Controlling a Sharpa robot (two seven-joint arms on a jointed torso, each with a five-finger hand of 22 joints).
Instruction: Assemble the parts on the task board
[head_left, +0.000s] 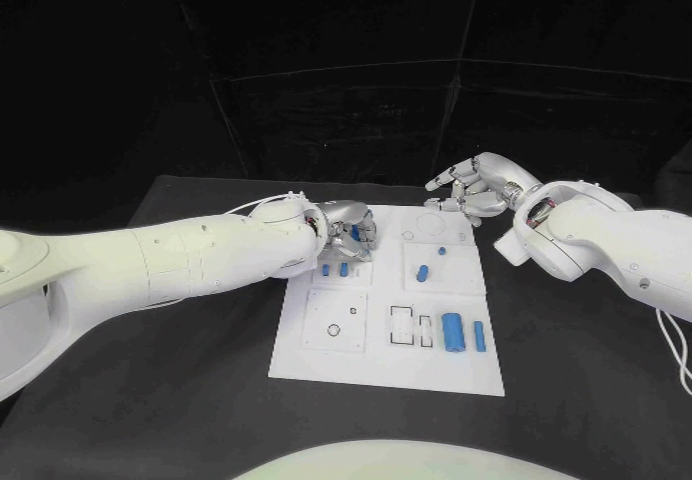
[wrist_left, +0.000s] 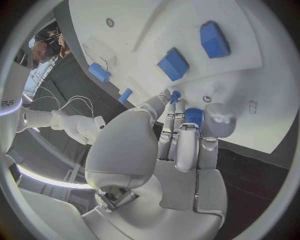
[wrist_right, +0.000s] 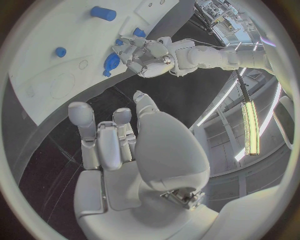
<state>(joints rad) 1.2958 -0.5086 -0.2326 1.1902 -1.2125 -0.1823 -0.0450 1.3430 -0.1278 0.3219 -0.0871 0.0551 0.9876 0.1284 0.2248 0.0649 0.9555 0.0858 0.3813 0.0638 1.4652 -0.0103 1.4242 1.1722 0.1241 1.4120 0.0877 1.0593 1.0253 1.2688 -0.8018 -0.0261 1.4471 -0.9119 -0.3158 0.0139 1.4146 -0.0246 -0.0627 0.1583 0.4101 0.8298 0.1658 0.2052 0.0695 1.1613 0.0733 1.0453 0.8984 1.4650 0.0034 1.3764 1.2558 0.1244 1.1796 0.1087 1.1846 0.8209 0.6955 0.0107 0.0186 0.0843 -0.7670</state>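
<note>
On task board (head_left: 387, 350): six blue parts (head_left: 453, 332) | left hand (head_left: 346, 228) fingers pinch one | right hand (head_left: 476, 188) fingers empty, apart

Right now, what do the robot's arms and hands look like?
Both arms are smooth, rounded white shells. Each ends in a silver hand: the left hand and the right hand have shiny metal fingers with pale grey, rounded pads. Thin white cables loop near the left wrist, and another hangs by the right arm.
</note>
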